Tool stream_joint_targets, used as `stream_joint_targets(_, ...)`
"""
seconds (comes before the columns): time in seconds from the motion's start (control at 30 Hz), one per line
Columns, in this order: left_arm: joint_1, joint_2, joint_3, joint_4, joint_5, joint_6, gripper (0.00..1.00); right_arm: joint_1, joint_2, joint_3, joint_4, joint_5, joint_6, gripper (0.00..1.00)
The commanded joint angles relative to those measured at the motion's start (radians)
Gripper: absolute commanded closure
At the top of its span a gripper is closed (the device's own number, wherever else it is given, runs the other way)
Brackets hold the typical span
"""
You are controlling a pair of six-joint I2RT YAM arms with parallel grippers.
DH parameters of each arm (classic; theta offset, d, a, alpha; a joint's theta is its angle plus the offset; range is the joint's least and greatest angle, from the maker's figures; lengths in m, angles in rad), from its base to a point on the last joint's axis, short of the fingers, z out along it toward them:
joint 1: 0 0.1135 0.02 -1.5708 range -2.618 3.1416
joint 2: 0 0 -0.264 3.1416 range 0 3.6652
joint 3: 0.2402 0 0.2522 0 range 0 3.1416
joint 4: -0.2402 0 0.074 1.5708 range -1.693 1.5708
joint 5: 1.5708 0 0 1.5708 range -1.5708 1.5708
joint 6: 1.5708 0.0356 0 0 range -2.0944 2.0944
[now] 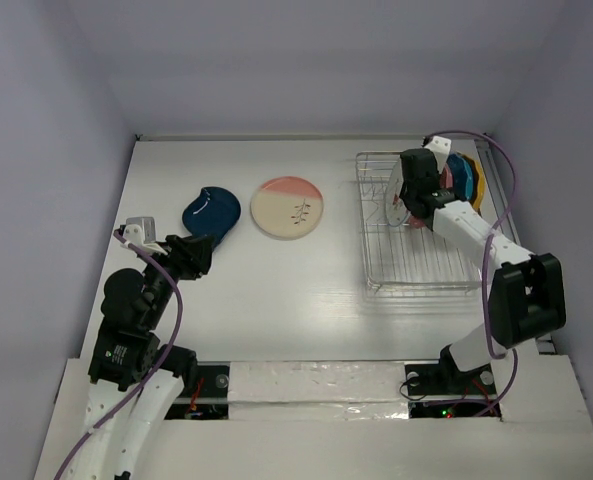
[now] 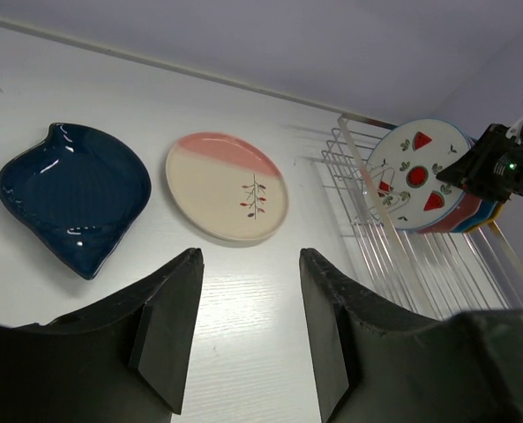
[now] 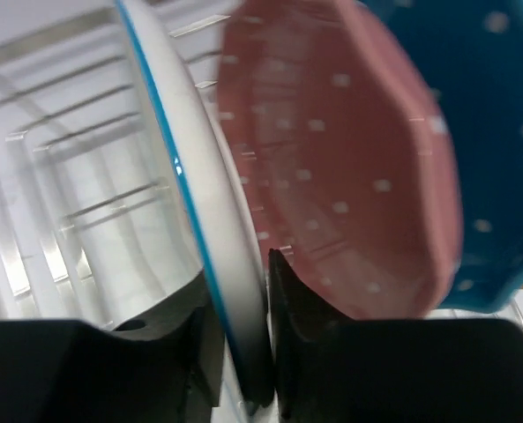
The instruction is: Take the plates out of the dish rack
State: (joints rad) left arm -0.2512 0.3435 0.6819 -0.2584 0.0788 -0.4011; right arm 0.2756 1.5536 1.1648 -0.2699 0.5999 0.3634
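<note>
The dish rack (image 1: 416, 265) (image 2: 437, 264) stands at the right of the table. In its far slots stand a white plate with red fruit marks (image 2: 415, 172) (image 3: 199, 194), a dotted pink plate (image 3: 349, 159), a teal one (image 3: 499, 132) and a yellow one (image 1: 479, 185). My right gripper (image 1: 413, 195) (image 3: 239, 269) is shut on the white plate's blue-edged rim, one finger on each face. A dark blue plate (image 1: 211, 210) (image 2: 71, 194) and a cream-and-pink plate (image 1: 288, 208) (image 2: 226, 187) lie flat on the table. My left gripper (image 1: 194, 252) (image 2: 248, 256) hangs open and holds nothing, just near of the blue plate.
The white table ends at walls on the left, back and right. The rack's near slots hold nothing. The right arm's purple cable (image 1: 503, 185) loops over the rack's right side.
</note>
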Motion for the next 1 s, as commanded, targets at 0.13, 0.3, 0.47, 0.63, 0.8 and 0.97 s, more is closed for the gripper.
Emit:
stream_joint_targets(0.13,0.006,-0.001,-0.002,0.053,0.019,0.008,0.55,-0.001,-0.085,0.123,0.008,0.084,-0.086,0.95)
stream_joint_targets(0.3,0.006,0.003,-0.002,0.051,0.019,0.008,0.55,-0.001,-0.133,0.180,-0.008,0.040,-0.145,1.00)
stream_joint_targets(0.47,0.006,0.008,-0.002,0.051,0.019,0.007,0.55,-0.001,-0.202,0.219,-0.009,-0.018,-0.133,1.00)
stream_joint_targets(0.63,0.006,0.009,-0.002,0.050,0.019,0.008,0.54,-0.001,-0.297,0.230,0.026,-0.107,-0.090,1.00)
stream_joint_targets(0.8,0.006,0.006,-0.002,0.050,0.016,0.007,0.54,-0.001,-0.354,0.228,0.043,-0.225,-0.057,1.00)
stream_joint_targets(0.97,0.006,0.006,-0.002,0.051,0.018,0.008,0.54,0.017,-0.337,0.172,0.142,-0.498,0.055,1.00)
